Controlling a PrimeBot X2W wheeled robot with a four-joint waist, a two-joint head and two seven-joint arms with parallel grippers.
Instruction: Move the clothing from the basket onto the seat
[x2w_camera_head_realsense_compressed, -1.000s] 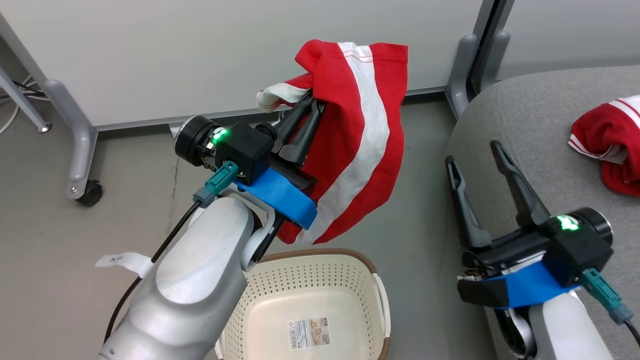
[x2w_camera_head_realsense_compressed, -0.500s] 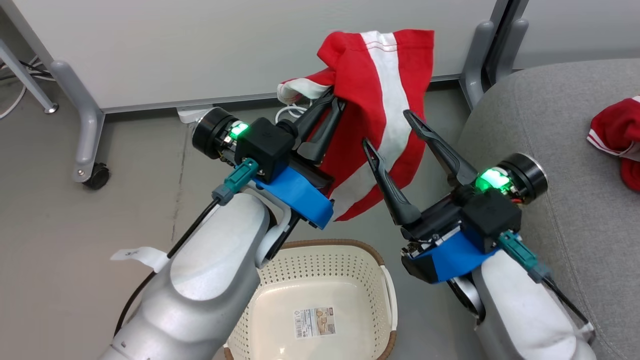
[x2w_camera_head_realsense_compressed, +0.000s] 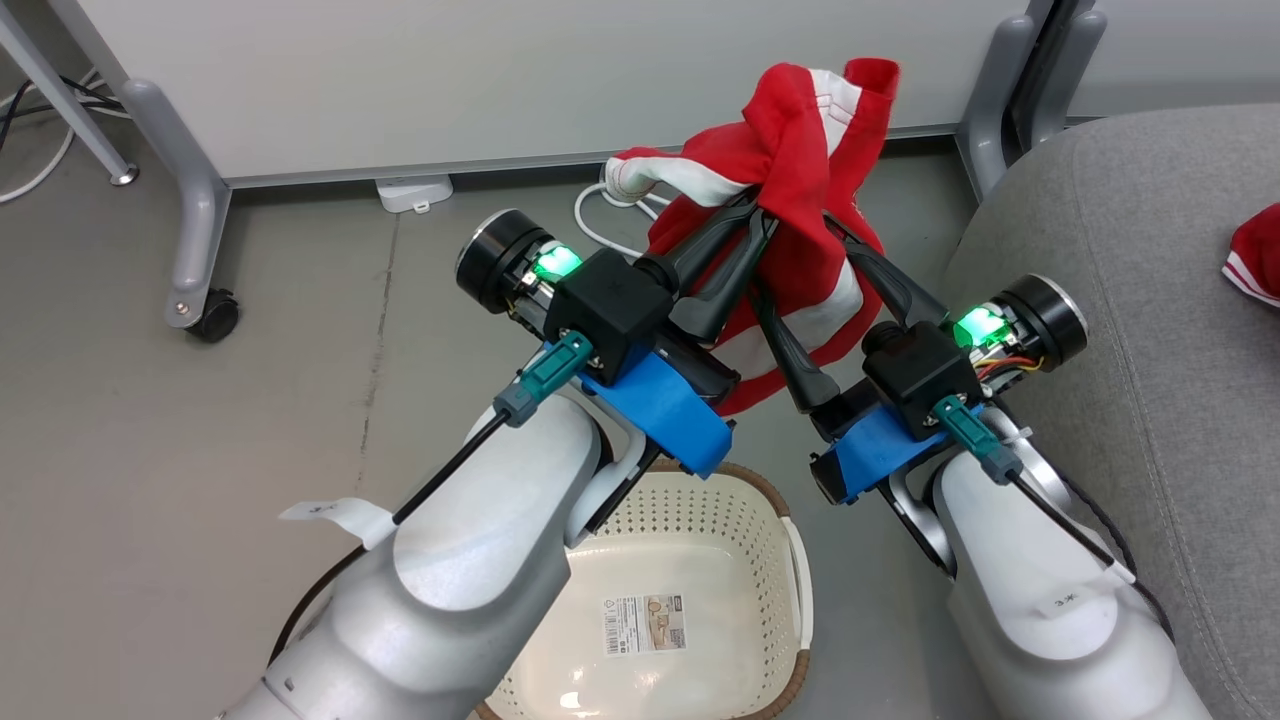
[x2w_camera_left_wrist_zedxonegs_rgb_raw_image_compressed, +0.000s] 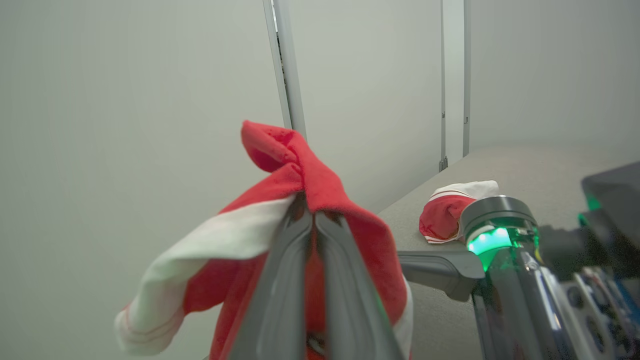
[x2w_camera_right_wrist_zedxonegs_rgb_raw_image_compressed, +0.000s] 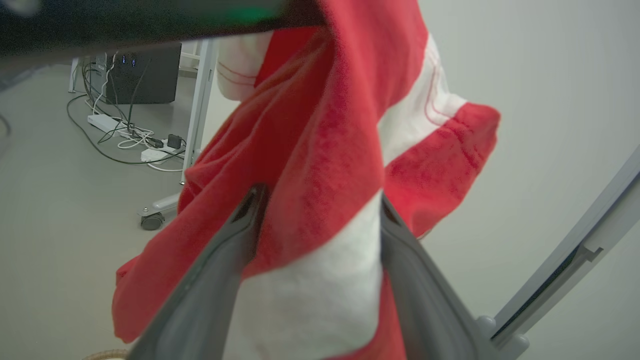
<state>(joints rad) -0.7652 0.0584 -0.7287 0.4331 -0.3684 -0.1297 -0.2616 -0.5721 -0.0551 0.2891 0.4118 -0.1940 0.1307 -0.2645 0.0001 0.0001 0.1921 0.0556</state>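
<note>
head view: left gripper (x2w_camera_head_realsense_compressed: 755, 215) clamps a garment (x2w_camera_head_realsense_compressed: 800, 170) above the empty basket (x2w_camera_head_realsense_compressed: 770, 490); right gripper (x2w_camera_head_realsense_compressed: 795, 255), spread wide, straddles its cloth. left wrist view: beyond the left gripper, another garment (x2w_camera_left_wrist_zedxonegs_rgb_raw_image_compressed: 445, 212) already lies on the seat (x2w_camera_left_wrist_zedxonegs_rgb_raw_image_compressed: 525, 165). right wrist view: the clamped one is left to place.

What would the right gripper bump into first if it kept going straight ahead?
The red garment hanging from the shut left gripper; it sits between the open fingers of the right gripper.
</note>
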